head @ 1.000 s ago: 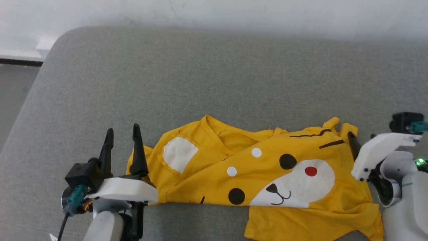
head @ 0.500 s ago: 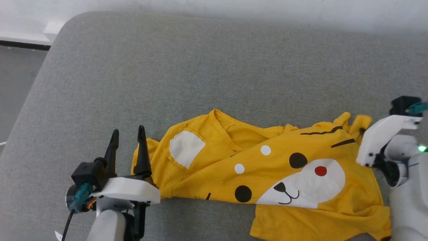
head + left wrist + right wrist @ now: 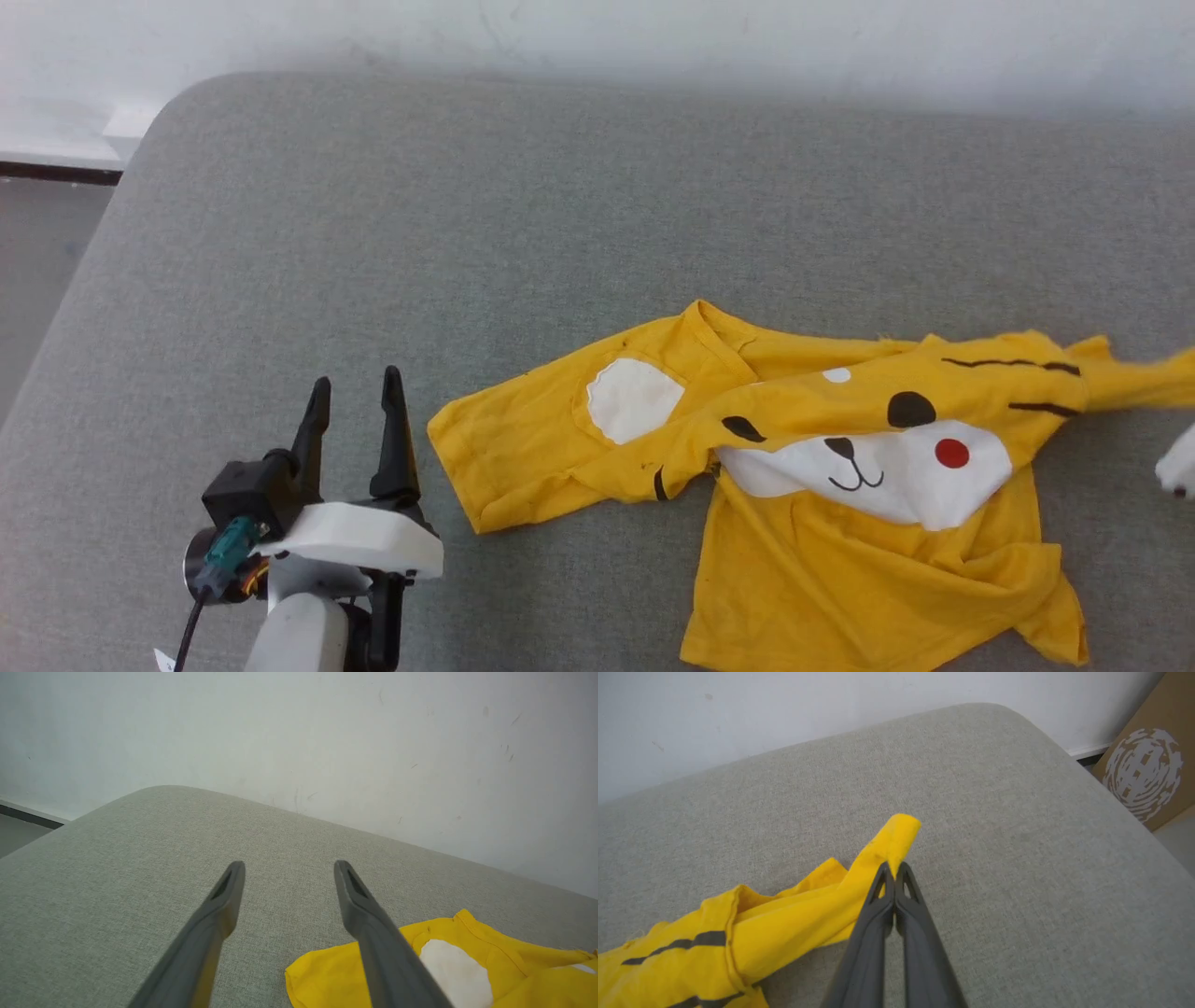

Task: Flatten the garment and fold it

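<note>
R gripper (image 3: 894, 866) clamps garment (image 3: 822, 579) sleeve tip, L gripper (image 3: 357, 378) spread wide near opp sleeve hem

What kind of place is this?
Likely an indoor lab or test room: grey fabric-covered cushion against a scuffed white wall, printed cardboard beside it, one yellow T-shirt laid out.

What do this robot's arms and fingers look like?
The left gripper has two long, dark, tapering fingers on a white shell, beside a black block with a teal connector and black cable, atop a pale forearm. The right gripper has matching dark fingers with slotted tips.
</note>
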